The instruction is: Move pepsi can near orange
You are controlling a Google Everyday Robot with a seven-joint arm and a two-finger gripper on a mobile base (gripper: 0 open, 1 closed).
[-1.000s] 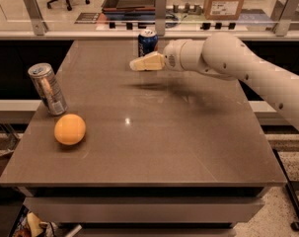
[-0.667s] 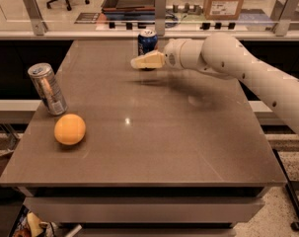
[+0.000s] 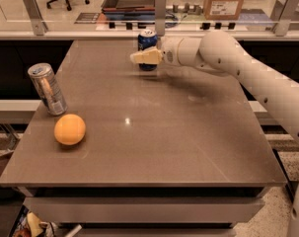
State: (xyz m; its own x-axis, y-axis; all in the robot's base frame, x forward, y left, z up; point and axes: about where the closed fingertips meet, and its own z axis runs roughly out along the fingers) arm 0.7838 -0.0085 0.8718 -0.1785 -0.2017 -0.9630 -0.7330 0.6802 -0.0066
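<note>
The pepsi can stands upright near the far edge of the brown table, roughly at its middle. The white arm reaches in from the right, and its hand sits directly in front of the can's lower half, covering it; whether it is spread or clamped on the can cannot be told. The orange lies well apart at the near left, just beside a silver can.
</note>
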